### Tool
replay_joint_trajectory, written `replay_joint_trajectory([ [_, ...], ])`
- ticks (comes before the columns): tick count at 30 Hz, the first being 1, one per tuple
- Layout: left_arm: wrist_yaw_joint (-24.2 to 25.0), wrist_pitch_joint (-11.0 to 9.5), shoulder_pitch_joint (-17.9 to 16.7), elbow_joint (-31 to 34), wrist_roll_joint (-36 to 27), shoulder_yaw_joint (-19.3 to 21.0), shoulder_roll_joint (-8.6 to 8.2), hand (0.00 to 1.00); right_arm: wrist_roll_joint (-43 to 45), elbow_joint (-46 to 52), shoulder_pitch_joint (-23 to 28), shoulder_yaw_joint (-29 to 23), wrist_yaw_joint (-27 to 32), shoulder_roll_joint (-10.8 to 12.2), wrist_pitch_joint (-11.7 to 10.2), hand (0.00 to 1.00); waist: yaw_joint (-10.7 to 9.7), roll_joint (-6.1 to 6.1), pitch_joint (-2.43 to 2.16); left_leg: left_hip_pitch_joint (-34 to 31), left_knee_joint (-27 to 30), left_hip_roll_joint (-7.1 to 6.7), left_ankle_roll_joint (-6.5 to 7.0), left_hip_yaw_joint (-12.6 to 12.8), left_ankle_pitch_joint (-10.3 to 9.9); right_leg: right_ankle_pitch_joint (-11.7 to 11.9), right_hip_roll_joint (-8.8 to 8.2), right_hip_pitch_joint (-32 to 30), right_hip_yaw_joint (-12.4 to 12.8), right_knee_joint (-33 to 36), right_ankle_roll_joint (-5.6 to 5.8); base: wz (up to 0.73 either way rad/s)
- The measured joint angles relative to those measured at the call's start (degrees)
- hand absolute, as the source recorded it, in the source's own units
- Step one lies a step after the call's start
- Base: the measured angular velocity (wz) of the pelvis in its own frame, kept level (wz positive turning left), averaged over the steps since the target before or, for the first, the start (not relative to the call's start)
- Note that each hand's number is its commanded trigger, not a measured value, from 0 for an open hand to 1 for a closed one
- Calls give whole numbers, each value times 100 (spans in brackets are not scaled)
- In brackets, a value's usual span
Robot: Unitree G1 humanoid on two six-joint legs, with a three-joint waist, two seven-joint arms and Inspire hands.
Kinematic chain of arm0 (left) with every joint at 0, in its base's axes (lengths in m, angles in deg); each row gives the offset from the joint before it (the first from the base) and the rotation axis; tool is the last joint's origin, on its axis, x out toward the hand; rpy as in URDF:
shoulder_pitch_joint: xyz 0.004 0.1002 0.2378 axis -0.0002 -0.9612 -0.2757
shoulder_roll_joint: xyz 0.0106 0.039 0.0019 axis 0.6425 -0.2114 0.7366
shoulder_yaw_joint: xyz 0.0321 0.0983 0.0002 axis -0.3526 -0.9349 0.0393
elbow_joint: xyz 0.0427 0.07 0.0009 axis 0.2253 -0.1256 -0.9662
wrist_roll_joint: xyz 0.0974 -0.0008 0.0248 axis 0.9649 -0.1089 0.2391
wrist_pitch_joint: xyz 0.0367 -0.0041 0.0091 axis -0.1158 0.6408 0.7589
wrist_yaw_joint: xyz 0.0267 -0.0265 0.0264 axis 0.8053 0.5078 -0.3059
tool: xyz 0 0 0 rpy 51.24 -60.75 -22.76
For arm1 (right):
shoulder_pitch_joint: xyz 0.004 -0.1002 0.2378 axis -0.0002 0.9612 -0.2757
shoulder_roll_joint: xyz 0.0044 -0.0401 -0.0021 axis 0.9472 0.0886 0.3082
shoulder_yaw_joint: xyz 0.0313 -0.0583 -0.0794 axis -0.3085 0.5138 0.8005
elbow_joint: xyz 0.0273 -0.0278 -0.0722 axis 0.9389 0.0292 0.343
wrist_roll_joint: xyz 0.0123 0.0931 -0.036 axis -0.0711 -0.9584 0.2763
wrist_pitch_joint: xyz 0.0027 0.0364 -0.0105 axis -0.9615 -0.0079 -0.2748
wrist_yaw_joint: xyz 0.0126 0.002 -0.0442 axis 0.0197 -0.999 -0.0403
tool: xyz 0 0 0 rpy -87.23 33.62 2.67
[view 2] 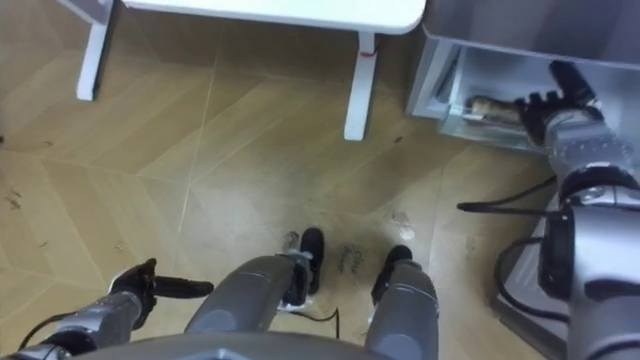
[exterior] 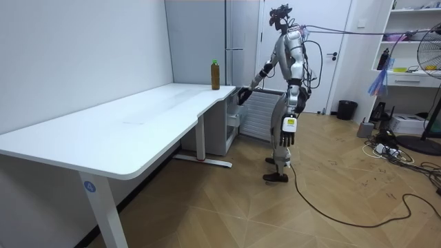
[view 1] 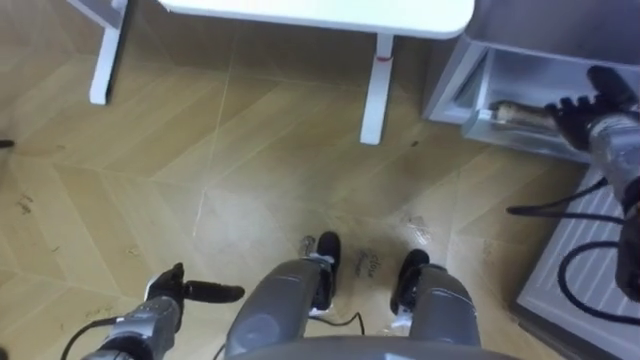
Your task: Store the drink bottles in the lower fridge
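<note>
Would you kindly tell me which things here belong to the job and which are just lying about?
Job: lower fridge; lying bottle inside; green-capped bottle; right hand.
Lying about: desk; fan; bin.

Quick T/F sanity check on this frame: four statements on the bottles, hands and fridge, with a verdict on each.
1. A green-capped bottle stands upright on the white desk. True.
2. The left hand carries a bottle. False: it is empty, low at the robot's side.
3. The right hand reaches into the lower fridge. True.
4. The brown bottle in the fridge stands upright. False: it lies on its side, next to the right hand.
</note>
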Motion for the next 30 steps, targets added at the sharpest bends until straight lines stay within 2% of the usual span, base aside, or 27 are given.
replay_joint_trajectory([
  [1,1,-17,-62,9,15,70,20,0,190,17,229,29,-121,64,-18,0,-6,-58,-55,163,-69,51,-18,0,-11,61,85,206,-1,-194,-2,-13],
  [3,1,-23,-179,18,16,114,42,0,387,88,589,168,-279,219,-93,0,-56,-134,-128,445,-184,113,-51,-21,-40,141,201,557,-28,-483,-4,-14],
  [4,5,-24,-272,44,15,128,42,0,490,138,927,384,-436,300,-113,0,-74,-177,-198,630,-246,167,-72,-22,-62,202,288,802,-40,-700,-6,-8],
  [6,0,-32,-381,106,12,124,36,0,735,135,1443,691,-638,448,-137,0,-133,-220,-247,935,-313,224,-98,-40,-130,246,384,1222,-90,-981,3,-6],
  [8,-23,-59,-603,195,42,203,5,0,990,91,2144,730,-715,804,-137,0,-175,-257,-287,1297,-455,266,-139,-35,-202,247,460,1605,-60,-1198,10,-9],
  [9,-25,-70,-664,256,67,228,-9,0,1033,90,2305,731,-732,879,-133,0,-217,-258,-287,1358,-462,270,-140,-34,-218,241,465,1676,-67,-1220,12,-5],
  [11,-32,-163,-736,220,114,285,-103,0,1196,-31,2826,791,-766,1083,-136,0,-261,-196,-252,1607,-582,275,-139,28,-246,223,473,1874,-32,-1295,30,-12],
  [14,-39,-282,-946,346,217,463,-195,0,1644,-46,3330,851,-783,1314,-142,0,-356,-173,-209,1809,-740,270,-138,103,-244,193,478,1985,60,-1311,45,-15],
  [17,-100,-391,-1071,374,289,557,-292,0,2245,-73,3615,873,-863,1414,-198,0,-477,-154,-192,2046,-884,254,-138,138,-243,174,487,2170,101,-1431,67,-7],
  [22,-153,-501,-1145,381,405,651,-365,0,3425,-88,3759,1115,-946,1540,-290,0,-561,-184,-179,2378,-1057,257,-153,182,-276,164,525,2470,147,-1603,88,-6],
  [23,-153,-507,-1143,379,409,651,-372,0,3654,-119,3769,1175,-991,1559,-303,0,-561,-210,-157,2454,-1065,263,-155,182,-306,159,533,2553,148,-1621,95,0],
  [26,-142,-504,-1173,377,471,659,-380,0,4217,-160,3767,1176,-1064,1585,-306,0,-560,-221,-154,2635,-1132,281,-171,206,-364,157,572,2746,155,-1791,99,-3],
  [30,-128,-494,-1161,359,574,773,-470,0,4606,-166,3720,1170,-1064,1587,-315,0,-559,-241,-177,2724,-1169,290,-180,239,-392,147,580,2815,161,-1809,110,-4],
])
